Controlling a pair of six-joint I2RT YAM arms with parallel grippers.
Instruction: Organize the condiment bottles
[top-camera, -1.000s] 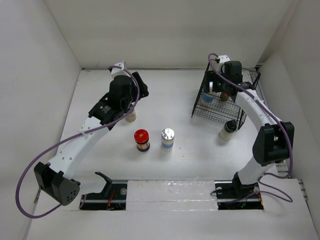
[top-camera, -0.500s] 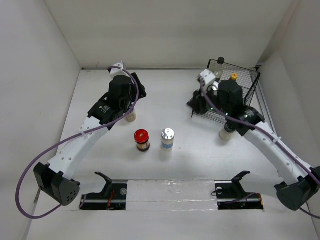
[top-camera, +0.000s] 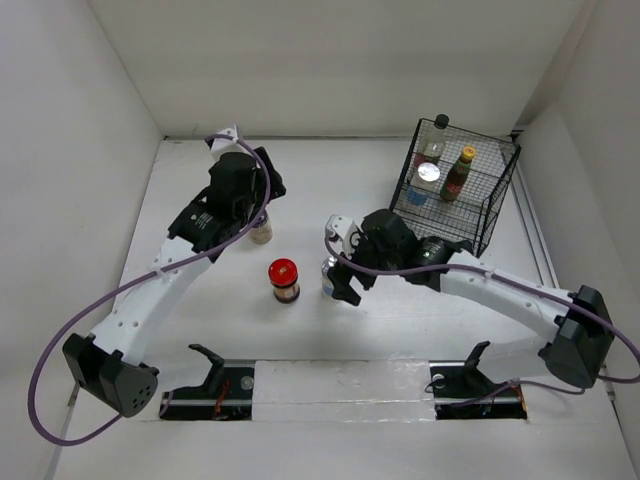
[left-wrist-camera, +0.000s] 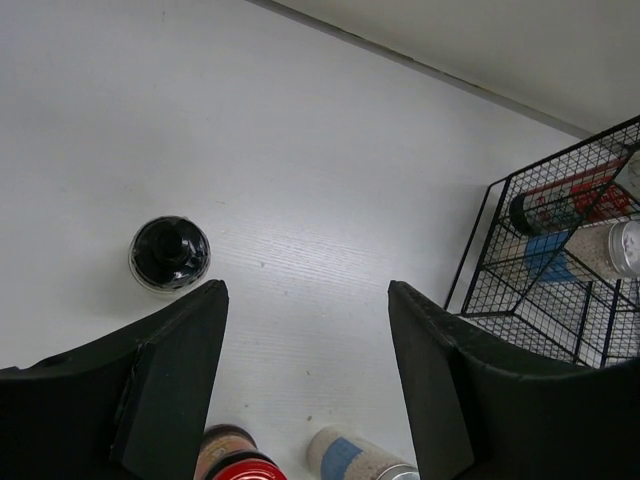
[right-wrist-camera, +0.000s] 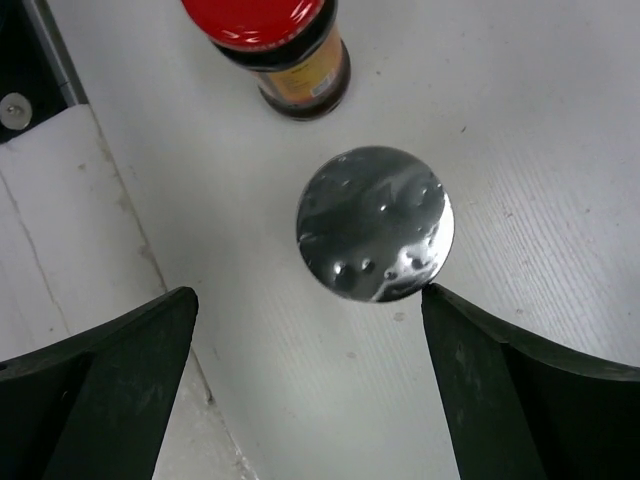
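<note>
A silver-lidded blue-labelled bottle (top-camera: 329, 272) (right-wrist-camera: 375, 223) stands mid-table, and my right gripper (top-camera: 341, 268) (right-wrist-camera: 308, 296) hovers open just above it, its fingers either side of the lid's near edge. A red-lidded dark jar (top-camera: 284, 280) (right-wrist-camera: 275, 40) stands just left of it. My left gripper (top-camera: 266, 192) (left-wrist-camera: 308, 380) is open and empty beside a pale dark-capped bottle (top-camera: 261, 232) (left-wrist-camera: 169, 253), which lies outside its left finger. The black wire rack (top-camera: 404, 182) (left-wrist-camera: 545, 310) holds a tall clear black-capped bottle (top-camera: 440, 124), a silver-lidded bottle (top-camera: 428, 175) and a small red sauce bottle (top-camera: 459, 173).
The rack stands at the back right, near the right wall. White walls close in the table on the left, back and right. Two black arm mounts on a taped strip (top-camera: 330, 380) sit along the near edge.
My right arm has swung from the rack down to the silver-lidded bottle in the middle, and its jaws now stand wide. The left gripper has shifted slightly left.
</note>
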